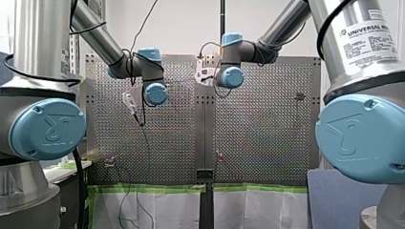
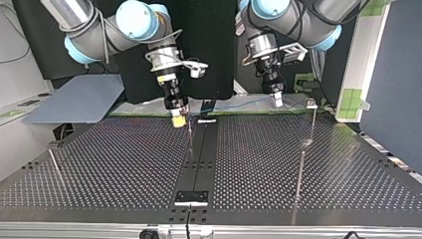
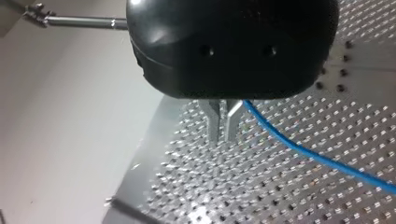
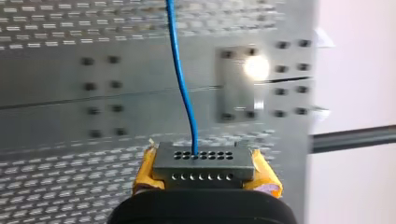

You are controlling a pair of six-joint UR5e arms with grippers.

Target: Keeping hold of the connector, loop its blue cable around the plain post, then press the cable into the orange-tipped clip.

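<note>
In the right wrist view, my right gripper (image 4: pixel 204 169) is shut on a grey connector (image 4: pixel 203 161) with rows of holes, held between its yellow pads (image 4: pixel 144 170). The blue cable (image 4: pixel 182 84) runs straight ahead from the connector over the perforated table. In the top view, my right gripper (image 2: pixel 178 119) hangs at the far middle, just above a thin upright post (image 2: pixel 190 139). My left gripper (image 2: pixel 276 99) is to its right. Its metal fingers (image 3: pixel 215 121) stand together, and the blue cable (image 3: pixel 317 156) leads away from beside one of them.
A short post with a reddish tip (image 1: pixel 219 154) stands near the table's centre seam. A small fixture (image 1: pixel 110 162) sits at the front view's lower left. Thin rods (image 2: pixel 300 174) (image 2: pixel 54 167) stand on both halves. A metal plate (image 4: pixel 238 84) lies ahead of the connector.
</note>
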